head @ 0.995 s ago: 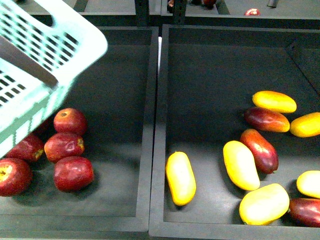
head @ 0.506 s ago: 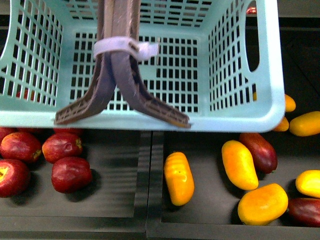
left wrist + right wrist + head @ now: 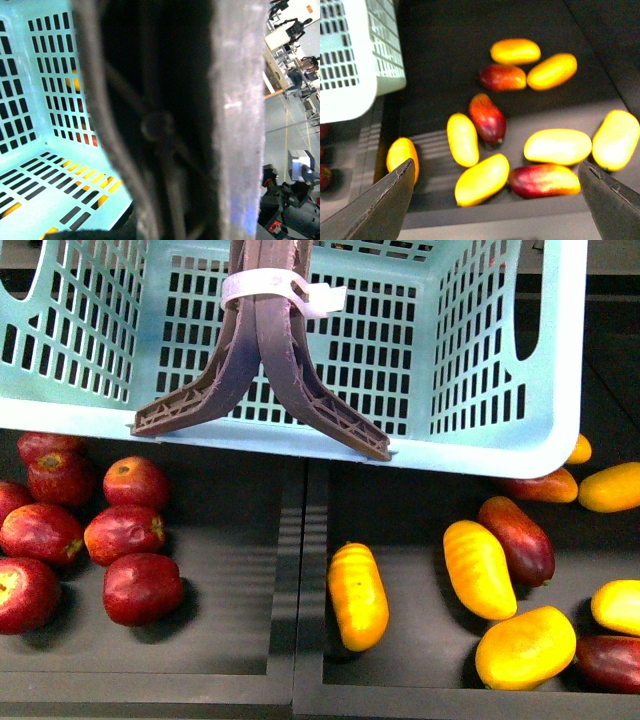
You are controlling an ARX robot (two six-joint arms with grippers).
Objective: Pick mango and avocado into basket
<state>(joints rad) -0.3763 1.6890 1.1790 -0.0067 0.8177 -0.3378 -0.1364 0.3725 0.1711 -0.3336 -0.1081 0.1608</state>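
1. The basket (image 3: 470, 350) hangs over the far half of two dark trays (image 3: 300, 570). Its two handles (image 3: 262, 360) meet under a white zip tie (image 3: 275, 288).
2. Three red mangoes (image 3: 520, 540) lie in the right tray. The front view has one half hidden under the basket rim, while the right wrist view shows all three whole.
3. The left wrist view shows mostly a handle up close and the basket's inside, with yellow and red behind the slots. Whether the left jaws are clenched cannot be told.
4. The right jaws are spread wide, holding nothing, above the mangoes.
5. The right wrist view counts seven yellow mangoes (image 3: 462, 139); the front view shows six.
6. About eight apples (image 3: 143, 588) lie in the left tray.
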